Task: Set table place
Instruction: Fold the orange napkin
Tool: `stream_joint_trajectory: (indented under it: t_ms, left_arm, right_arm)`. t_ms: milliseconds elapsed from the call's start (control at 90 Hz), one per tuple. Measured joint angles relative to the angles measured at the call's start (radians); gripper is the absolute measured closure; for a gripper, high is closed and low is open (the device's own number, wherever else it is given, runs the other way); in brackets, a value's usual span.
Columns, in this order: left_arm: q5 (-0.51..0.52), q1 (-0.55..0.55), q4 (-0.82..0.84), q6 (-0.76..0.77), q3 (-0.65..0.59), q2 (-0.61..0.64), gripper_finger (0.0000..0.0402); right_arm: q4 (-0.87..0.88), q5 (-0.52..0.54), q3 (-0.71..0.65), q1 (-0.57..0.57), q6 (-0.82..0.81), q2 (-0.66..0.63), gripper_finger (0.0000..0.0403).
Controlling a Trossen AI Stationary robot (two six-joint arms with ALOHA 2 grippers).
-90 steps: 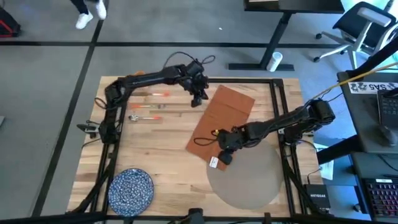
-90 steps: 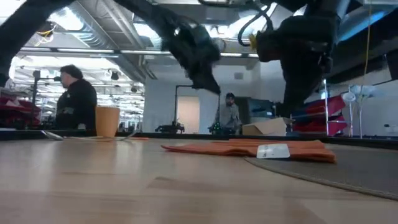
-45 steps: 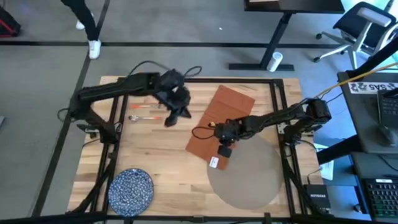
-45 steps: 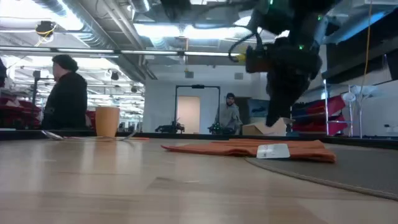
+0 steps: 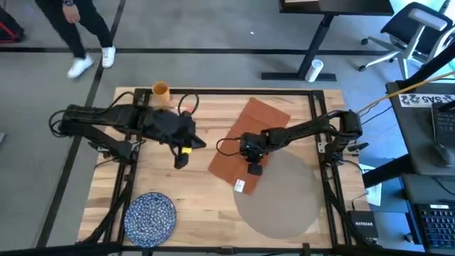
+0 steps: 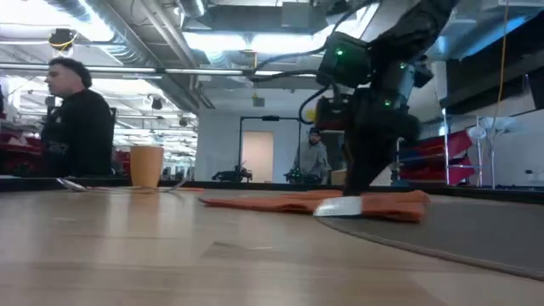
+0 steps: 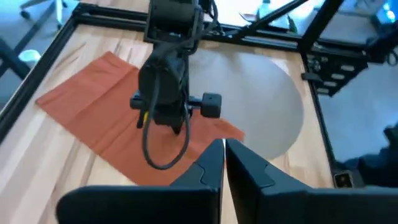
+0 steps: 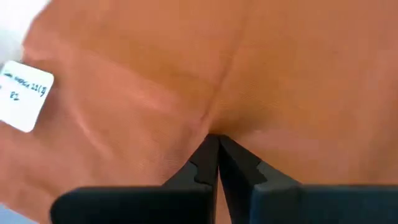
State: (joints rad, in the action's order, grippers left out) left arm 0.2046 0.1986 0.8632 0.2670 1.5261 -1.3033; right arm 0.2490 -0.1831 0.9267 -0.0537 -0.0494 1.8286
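right gripper (image 5: 254, 169) pressed down on the rust-red napkin (image 5: 245, 139), fingers shut with nothing between them, tips pressing on the cloth; the round grey placemat (image 5: 288, 199) lies just beyond and beneath the napkin's near corner on the table (image 5: 206, 206). left gripper (image 5: 180, 161) clenched, holding nothing, hovering well to the napkin's side. orange cup (image 5: 161, 89) upright behind it, contents not visible; blue speckled plate (image 5: 150, 215) bare.

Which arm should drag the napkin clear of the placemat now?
Right. The right gripper is down on the rust-red napkin, jaws shut and empty, tips pressing on the cloth, beside the placemat. The left gripper hangs over bare table, jaws shut.
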Motion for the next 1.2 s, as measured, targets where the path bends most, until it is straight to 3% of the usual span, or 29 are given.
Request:
stream_joint_trajectory:
  t_ms: [144, 378, 544, 644, 767, 967, 1067, 1200]
  left_arm:
    - [0.072, 0.05, 0.042, 0.084, 0.0, 0.0, 0.0402]
    - [0.164, 0.097, 0.049, 0.163, -0.011, -0.005, 0.0402]
    - [0.179, 0.096, 0.07, 0.278, -0.13, -0.008, 0.0402]
    - [0.177, 0.096, 0.058, 0.351, -0.241, -0.008, 0.0402]
    - [0.176, 0.086, -0.093, 0.407, -0.403, -0.009, 0.0402]
    - [0.144, 0.045, -0.471, 0.44, -0.608, -0.023, 0.0402]
    - [0.109, 0.025, -0.567, 0.449, -0.657, -0.053, 0.0402]
    - [0.083, 0.014, -0.568, 0.465, -0.669, -0.126, 0.0402]
  right_arm:
    - [-0.097, -0.005, 0.033, -0.011, -0.003, 0.029, 0.0403]
    - [-0.115, 0.02, 0.181, -0.067, -0.085, 0.078, 0.0403]
    - [-0.07, 0.018, 0.305, -0.116, -0.05, 0.038, 0.0403]
    - [0.037, 0.078, 0.362, -0.16, 0.04, 0.003, 0.0403]
    - [0.2, 0.19, 0.371, -0.23, 0.172, -0.007, 0.0403]
    - [0.415, 0.256, 0.363, -0.37, 0.351, -0.012, 0.0403]
    - [0.435, 0.259, 0.344, -0.44, 0.382, -0.012, 0.0403]
    - [0.447, 0.252, 0.313, -0.517, 0.42, -0.013, 0.0403]
